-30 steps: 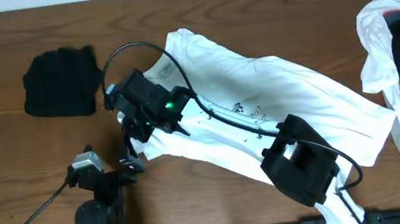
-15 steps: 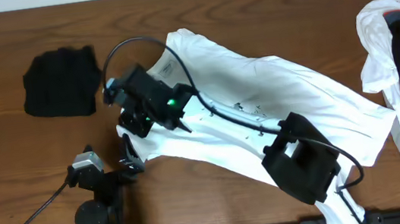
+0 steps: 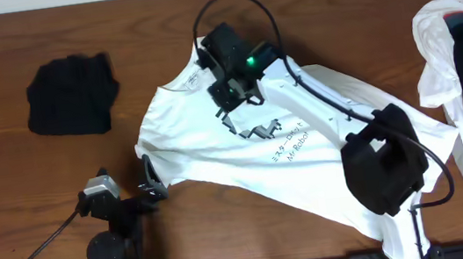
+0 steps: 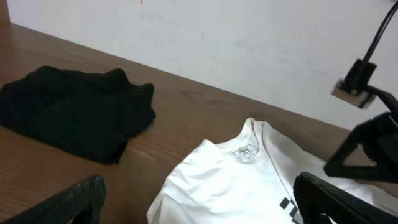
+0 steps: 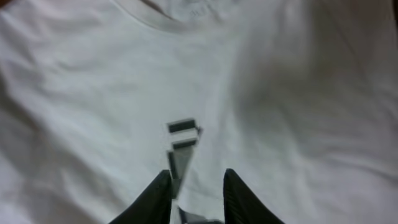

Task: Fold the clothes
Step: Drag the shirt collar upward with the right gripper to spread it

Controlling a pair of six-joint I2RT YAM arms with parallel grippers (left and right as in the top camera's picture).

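White T-shirt [image 3: 198, 142] lies spread print-up across the middle of the wooden counter [image 3: 10, 201]. A black garment [image 3: 70, 96] sits to its left, and more clothes [image 3: 462, 57] are heaped at the right edge. Right end effector [image 5: 198, 196] is over the chest print below the collar, fingers narrowly apart; whether they pinch fabric I cannot tell. Left end effector [image 4: 199, 214] gapes wide, empty, at the shirt's near-left edge.
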